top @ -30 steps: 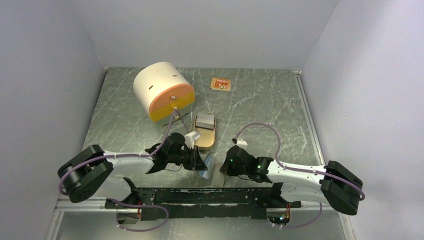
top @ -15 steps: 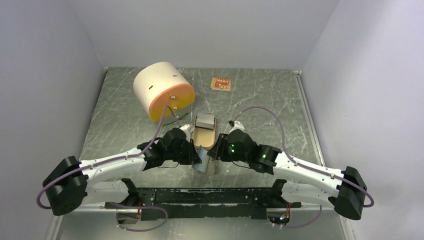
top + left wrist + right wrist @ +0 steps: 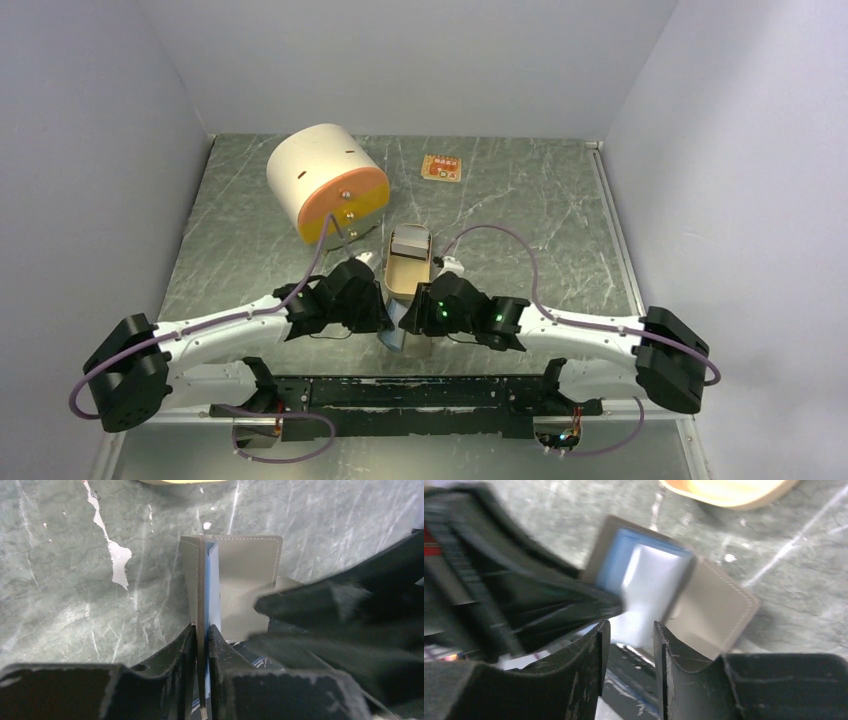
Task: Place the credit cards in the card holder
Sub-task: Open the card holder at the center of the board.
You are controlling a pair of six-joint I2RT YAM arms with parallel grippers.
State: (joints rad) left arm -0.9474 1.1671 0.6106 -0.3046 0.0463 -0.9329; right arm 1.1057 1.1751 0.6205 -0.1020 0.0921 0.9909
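The card holder (image 3: 250, 575) is a grey book-like case with a stitched edge, standing open on its edge near the table's front (image 3: 405, 340). My left gripper (image 3: 201, 628) is shut on one flap of it. The blue-grey card (image 3: 213, 587) stands against that flap inside the fold; it also shows in the right wrist view (image 3: 616, 565). My right gripper (image 3: 630, 626) is open and empty, its jaws just short of the card's near edge, close beside the left gripper (image 3: 388, 318). The gold-orange card (image 3: 440, 167) lies flat at the far back.
A tan oval tin (image 3: 408, 262) with a grey lid piece lies just beyond the two grippers. A white cylinder with an orange face (image 3: 325, 180) lies on its side at the back left. Grey walls close in the table on three sides.
Both arms have reached forward and to the left. My right gripper has moved left, up to the open card holder held by my left gripper.
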